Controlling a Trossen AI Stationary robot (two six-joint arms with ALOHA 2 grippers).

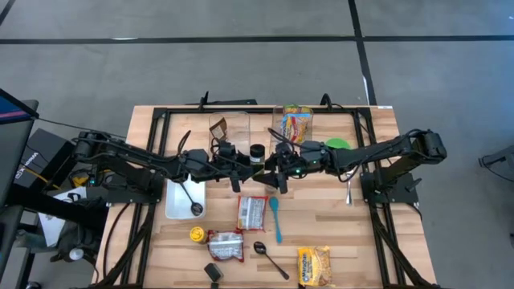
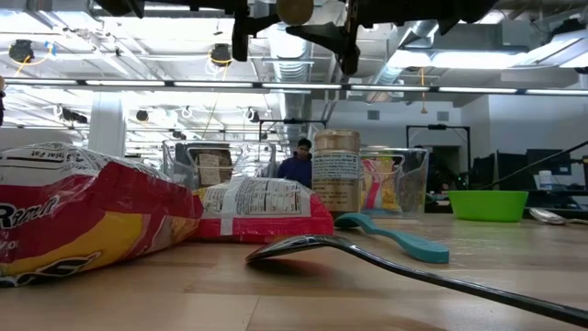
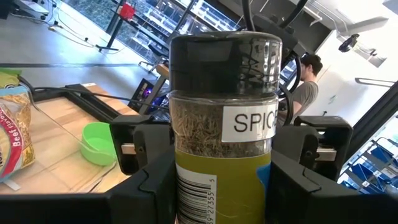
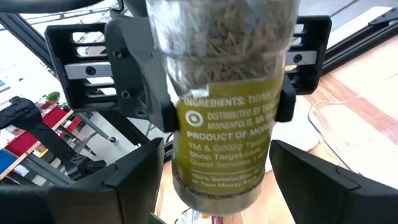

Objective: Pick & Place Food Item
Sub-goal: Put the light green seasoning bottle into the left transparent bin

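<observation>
A spice jar with a black cap, dried herbs and a yellow-green label hangs upright high above the table's middle. My left gripper comes from the table's left and is shut on it. My right gripper comes from the right and is open. Its fingers stand on either side of the jar's lower end with a gap to the glass. In the low view only the jar's base shows, at the top edge. Food packets lie flat on the boards below. My left gripper pinches the jar's body at the label, below the herb window, between its two fingers. The fingers reach in level from the table's left. The jar stands upright in the hold, cap up, lifted clear of the table.
Near the front lie a teal spoon, a black spoon, a yellow noodle packet and another packet. A white tray sits left, a green bowl right, clear bins at the back. A labelled jar stands behind the packets.
</observation>
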